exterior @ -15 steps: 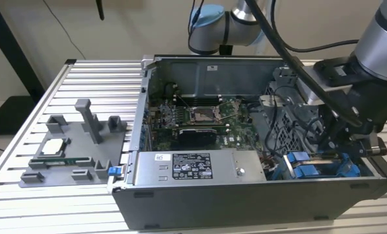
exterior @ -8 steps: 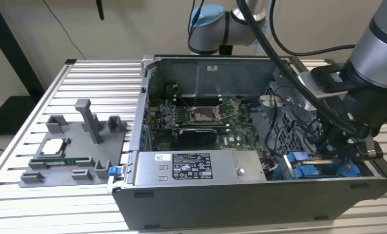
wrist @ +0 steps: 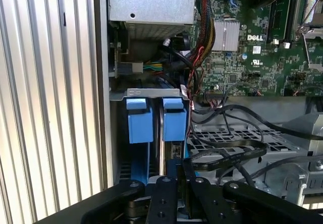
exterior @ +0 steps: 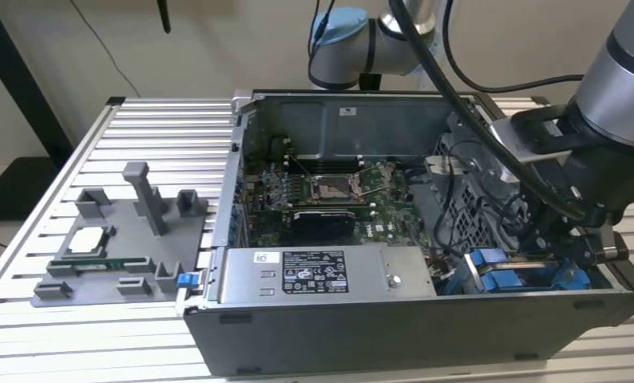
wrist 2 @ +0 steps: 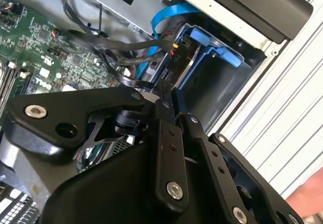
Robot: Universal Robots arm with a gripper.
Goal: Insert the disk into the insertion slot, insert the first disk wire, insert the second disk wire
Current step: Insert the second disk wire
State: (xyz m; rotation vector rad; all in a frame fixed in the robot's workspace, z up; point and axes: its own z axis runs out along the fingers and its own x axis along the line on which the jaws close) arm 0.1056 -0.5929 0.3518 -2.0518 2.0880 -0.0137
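Note:
The disk stands on edge in its blue carrier inside the insertion slot, a grey metal cage at the case's front corner. A black connector with red and yellow strands sits at the disk's rear edge. My gripper reaches down into the case right behind the disk. Its black fingers are pressed together on the end of a flat black disk wire, which loops away over the perforated cage. The wire's tip is hidden between the fingers.
A second blue carrier tab sits beside the disk, nearer the case wall. Close around are the grey power-supply box, a cable bundle and the green motherboard. A grey parts fixture lies on the slatted table at the exterior view's left.

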